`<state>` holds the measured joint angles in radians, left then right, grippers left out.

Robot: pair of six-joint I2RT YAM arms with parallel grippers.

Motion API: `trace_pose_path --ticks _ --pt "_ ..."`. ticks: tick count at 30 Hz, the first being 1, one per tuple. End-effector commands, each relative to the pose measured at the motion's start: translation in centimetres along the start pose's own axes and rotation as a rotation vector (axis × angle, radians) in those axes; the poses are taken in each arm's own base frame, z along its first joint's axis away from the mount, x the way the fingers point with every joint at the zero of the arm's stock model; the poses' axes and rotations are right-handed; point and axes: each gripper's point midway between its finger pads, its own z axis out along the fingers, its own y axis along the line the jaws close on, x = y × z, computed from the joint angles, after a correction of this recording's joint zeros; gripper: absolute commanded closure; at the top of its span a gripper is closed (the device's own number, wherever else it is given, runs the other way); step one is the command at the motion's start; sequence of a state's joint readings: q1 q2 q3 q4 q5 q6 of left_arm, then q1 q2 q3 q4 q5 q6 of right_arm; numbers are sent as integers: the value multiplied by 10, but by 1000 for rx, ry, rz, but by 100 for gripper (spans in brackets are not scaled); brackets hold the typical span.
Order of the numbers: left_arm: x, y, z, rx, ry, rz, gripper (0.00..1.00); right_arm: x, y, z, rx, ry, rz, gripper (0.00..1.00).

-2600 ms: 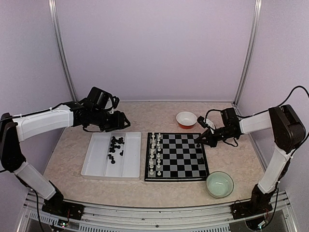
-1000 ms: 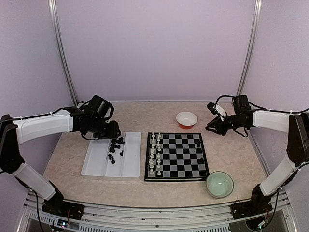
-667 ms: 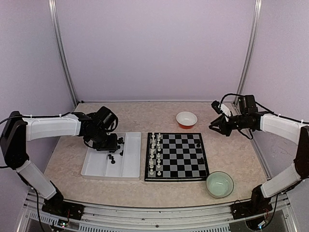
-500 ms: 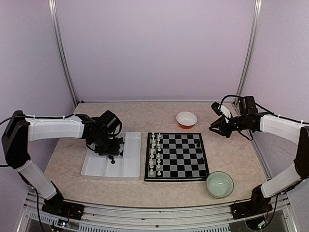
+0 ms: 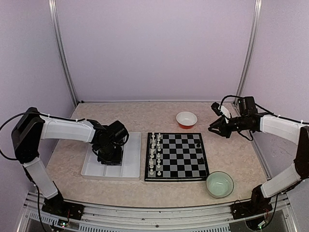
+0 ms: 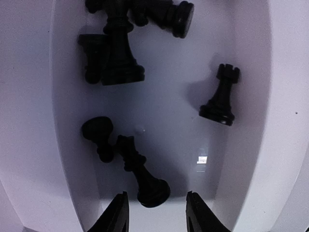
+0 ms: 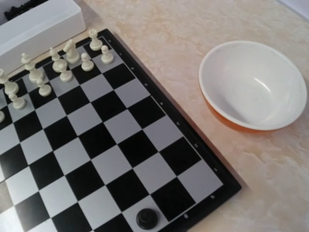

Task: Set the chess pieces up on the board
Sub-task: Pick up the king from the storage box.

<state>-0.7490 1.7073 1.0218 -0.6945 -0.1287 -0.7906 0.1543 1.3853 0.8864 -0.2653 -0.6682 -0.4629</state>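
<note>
Between tray point(image 6: 270, 145) walls, left gripper point(image 6: 157, 216) straddling fallen black piece point(image 6: 145, 180)

From above, the left tool point(image 5: 111, 155) and its wrist cover the black pieces in the tray point(image 5: 96, 169) left of the board point(image 5: 176, 157), so they can't be counted there. In the left wrist view, the heap of black pieces point(image 6: 116, 53) runs off the top edge, and only the tips of the fingers point(image 6: 118, 212) poke in at the bottom. The right tool point(image 5: 214, 128), beyond the board's far right corner, is too small to tell how its jaws stand. Its wrist view crops the board at the left and bottom. There, a lone black piece point(image 7: 146, 218) on an edge square is seen end-on, so its kind is unclear.
</note>
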Motion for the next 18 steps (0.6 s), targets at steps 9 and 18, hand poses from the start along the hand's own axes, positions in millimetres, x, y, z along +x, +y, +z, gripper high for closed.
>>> trace_pose_path --ticks 9,18 --pt "-9 16 25 -79 16 -37 60 8 6 2 -31 4 12 77" --pt "-9 19 33 -81 28 -35 62 12 7 6 -50 11 24 77"
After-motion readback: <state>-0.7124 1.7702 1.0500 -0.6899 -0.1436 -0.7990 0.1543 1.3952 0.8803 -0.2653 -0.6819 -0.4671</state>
